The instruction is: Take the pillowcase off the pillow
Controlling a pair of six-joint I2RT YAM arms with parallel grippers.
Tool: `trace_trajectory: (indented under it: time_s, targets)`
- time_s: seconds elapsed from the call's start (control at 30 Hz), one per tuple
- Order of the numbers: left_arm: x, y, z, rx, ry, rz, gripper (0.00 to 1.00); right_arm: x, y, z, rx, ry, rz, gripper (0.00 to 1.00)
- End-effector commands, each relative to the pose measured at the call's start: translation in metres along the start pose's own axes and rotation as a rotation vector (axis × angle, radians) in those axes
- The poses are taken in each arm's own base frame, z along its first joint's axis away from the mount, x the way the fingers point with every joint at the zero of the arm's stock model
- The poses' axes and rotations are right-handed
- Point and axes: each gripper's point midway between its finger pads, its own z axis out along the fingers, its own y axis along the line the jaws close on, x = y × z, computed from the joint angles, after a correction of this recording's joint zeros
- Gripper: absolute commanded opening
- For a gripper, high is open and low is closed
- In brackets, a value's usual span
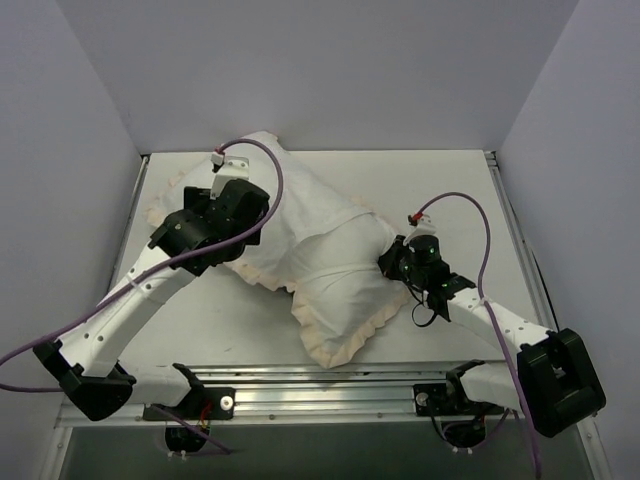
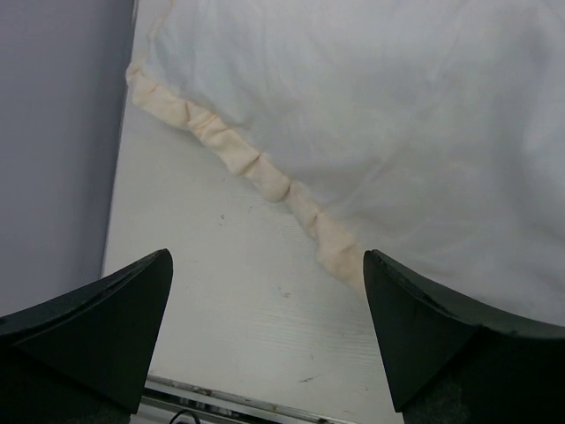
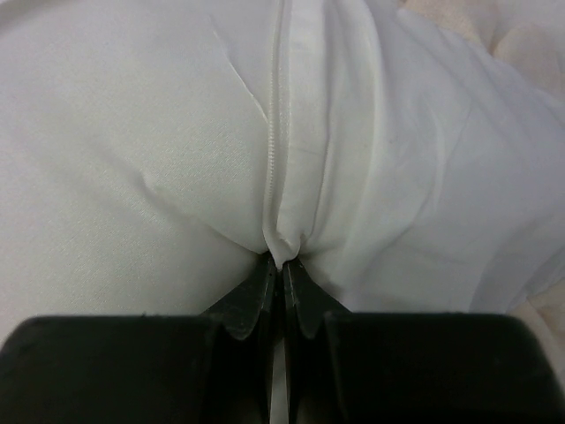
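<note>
While the right gripper [image 3: 282, 263] is clamped on the pillowcase [image 1: 320, 230] (jaws pressed together, nipping white cloth at the lower end of a zip seam [image 3: 274, 132]), the left gripper [image 2: 267, 261] is spread wide and holds nothing.

Left wrist view: both fingers [image 2: 106, 327] are far apart above bare table [image 1: 450, 190]. The cream frill [image 2: 256, 168] runs diagonally between them, with white cloth beyond it. No contact with the fabric is visible.

Top view:
- The pillowcase lies white side up across the middle of the table, running from far-left to near-centre.
- Frill shows along its left edge and around the near corner. The dark face is not in view.
- There is a plump bulge [image 1: 340, 270] in the near-right part, just beside the right gripper. The far end mounds up against the back wall.
- The left arm reaches over the left part of the cover, with its wrist above the cloth near the left frill.
- The right arm comes in from the near-right, and its gripper meets the cover's right edge.

I can't make out the pillow apart from the white cloth — same colour, no clear boundary.

Right wrist view: creases fan out from the pinch point, and the seam runs straight up from the jaws.
</note>
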Motion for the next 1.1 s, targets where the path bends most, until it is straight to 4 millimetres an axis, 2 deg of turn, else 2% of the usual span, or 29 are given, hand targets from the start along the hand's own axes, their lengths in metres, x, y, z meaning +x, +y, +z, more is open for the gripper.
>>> trace_trajectory:
  time_s: [0.0, 0.03, 0.2, 0.23, 0.3, 0.33, 0.37, 0.4, 0.43, 0.5, 0.63, 0.7, 0.73, 0.8, 0.83, 0.9, 0.93, 1.07]
  targets:
    - [-0.018, -0.008, -0.021, 0.205, -0.082, -0.126, 0.98, 0.006, -0.001, -0.004, 0.004, 0.018, -0.023, 0.00]
    - [-0.023, -0.016, -0.035, 0.326, -0.111, -0.172, 0.98, 0.006, -0.001, -0.004, 0.004, 0.020, -0.022, 0.00]
    - [-0.038, -0.061, -0.051, 0.553, -0.113, -0.283, 0.98, -0.003, 0.000, -0.010, 0.011, -0.007, -0.024, 0.00]
    - [-0.036, -0.082, -0.054, 0.613, -0.076, -0.287, 0.99, -0.005, 0.001, -0.012, 0.011, -0.013, -0.027, 0.00]
    - [-0.047, -0.103, -0.067, 0.685, -0.081, -0.298, 0.99, -0.006, 0.000, -0.012, 0.017, -0.016, -0.028, 0.00]
    - [-0.047, -0.120, -0.068, 0.702, -0.068, -0.287, 1.00, -0.005, 0.000, -0.012, 0.016, -0.014, -0.029, 0.00]
    - [-0.050, -0.139, -0.081, 0.737, -0.085, -0.276, 1.00, -0.004, -0.001, -0.012, 0.020, -0.011, -0.027, 0.00]
    - [-0.059, -0.147, -0.091, 0.762, -0.104, -0.283, 0.95, -0.004, -0.001, -0.012, 0.020, -0.011, -0.025, 0.00]
    - [-0.057, -0.167, -0.087, 0.765, -0.087, -0.263, 0.94, -0.003, -0.001, -0.011, 0.019, -0.009, -0.021, 0.00]
    - [-0.056, -0.187, -0.088, 0.761, -0.074, -0.250, 0.91, -0.003, 0.000, -0.011, 0.014, -0.013, -0.018, 0.00]
    - [-0.045, -0.231, -0.055, 0.699, -0.028, -0.225, 0.88, -0.007, 0.001, -0.012, 0.014, -0.027, -0.009, 0.00]
    - [-0.043, -0.243, -0.047, 0.683, -0.017, -0.208, 0.88, -0.009, 0.001, -0.012, 0.016, -0.038, -0.003, 0.00]
    - [-0.033, -0.256, -0.034, 0.663, 0.008, -0.179, 0.88, -0.010, 0.001, -0.012, 0.014, -0.044, -0.001, 0.00]
    - [-0.029, -0.265, -0.024, 0.634, 0.023, -0.158, 0.88, -0.009, 0.001, -0.011, 0.010, -0.047, 0.008, 0.00]
    - [-0.018, -0.274, -0.011, 0.599, 0.047, -0.123, 0.89, -0.008, 0.001, -0.011, 0.011, -0.044, 0.011, 0.00]
    - [-0.016, -0.277, -0.004, 0.567, 0.059, -0.098, 0.91, -0.005, 0.000, -0.010, 0.009, -0.041, 0.017, 0.00]
    - [-0.007, -0.281, 0.005, 0.543, 0.075, -0.072, 0.93, -0.003, 0.000, -0.009, 0.010, -0.036, 0.018, 0.00]
    - [0.016, -0.296, 0.019, 0.533, 0.125, -0.031, 1.00, 0.001, -0.002, -0.007, 0.011, -0.032, 0.020, 0.00]
